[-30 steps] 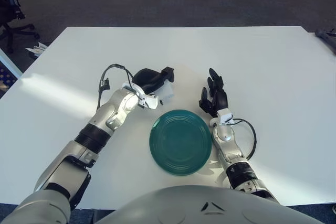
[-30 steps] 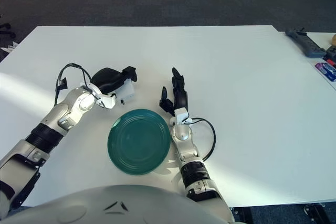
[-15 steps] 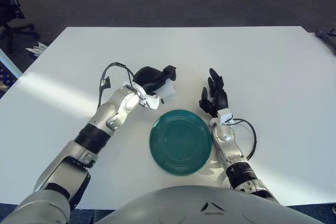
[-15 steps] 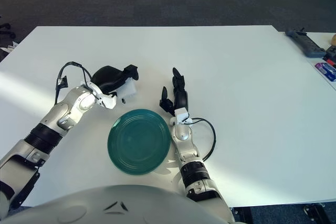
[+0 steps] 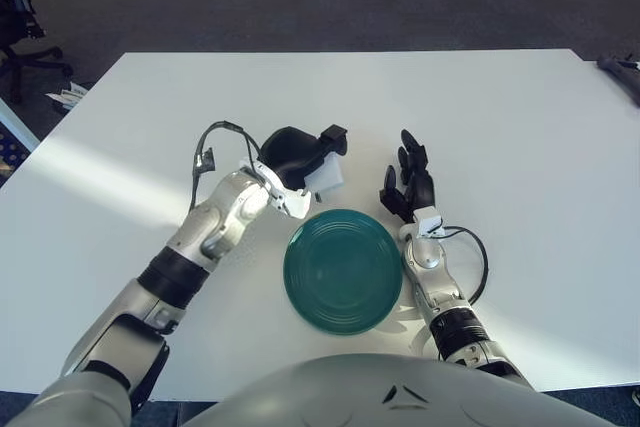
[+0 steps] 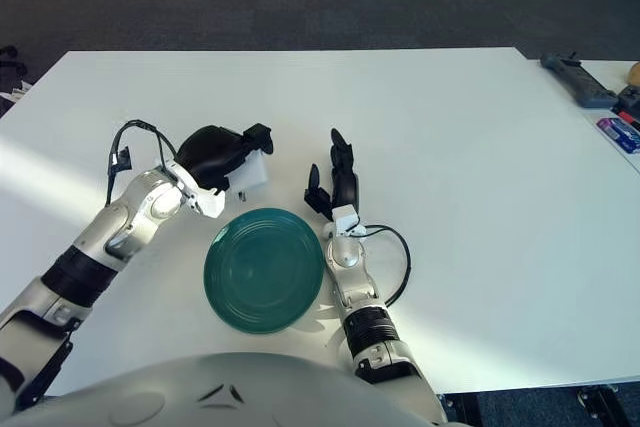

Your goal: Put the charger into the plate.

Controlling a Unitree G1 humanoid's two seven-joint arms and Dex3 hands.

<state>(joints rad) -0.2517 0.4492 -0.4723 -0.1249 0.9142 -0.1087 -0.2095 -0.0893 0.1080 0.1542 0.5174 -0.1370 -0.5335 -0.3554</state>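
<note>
White charger (image 5: 328,176), teal plate (image 5: 343,270), white table (image 5: 520,147).

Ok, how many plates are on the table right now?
1. The green plate lies near the front edge of the table, between the two arms. The left hand, holding the white charger, is just behind its rim; the right hand shows at its right.

left hand (image 6: 222,155) grips the white charger (image 6: 251,174) at the green plate's (image 6: 264,269) 11 o'clock; right hand (image 6: 335,183) sits at 1 o'clock, fingers extended.

Silver arms, black-fingered hands, looping black wrist cables.
</note>
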